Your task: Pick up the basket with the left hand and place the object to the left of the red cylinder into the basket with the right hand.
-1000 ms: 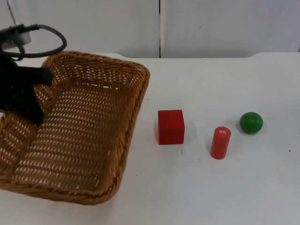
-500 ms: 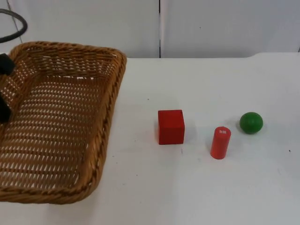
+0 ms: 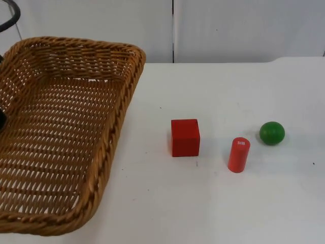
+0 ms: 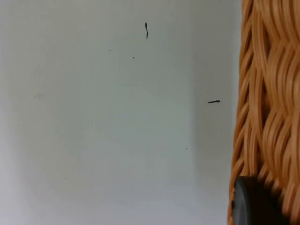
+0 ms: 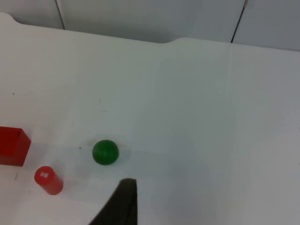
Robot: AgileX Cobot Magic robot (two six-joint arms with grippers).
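Note:
A wicker basket (image 3: 61, 127) hangs tilted over the table's left side, close under the top camera. My left gripper (image 3: 1, 121) sits at its left wall by the picture's edge. In the left wrist view a fingertip (image 4: 255, 204) presses against the woven rim (image 4: 269, 103), so that gripper is shut on the basket. The red cube (image 3: 185, 137) lies left of the upright red cylinder (image 3: 238, 154), both on the table. My right gripper (image 5: 123, 206) hovers high over the table's right part, to the right of the cylinder (image 5: 48, 180) and cube (image 5: 11, 145), holding nothing.
A green ball (image 3: 271, 132) rests right of the cylinder and appears as the ball (image 5: 105, 152) in the right wrist view. The grey partition wall (image 3: 228, 28) closes the table's far edge.
The basket swung left with the left arm, then rose closer to the camera. The left arm has slid almost out of the picture. Cube, cylinder and ball have not moved.

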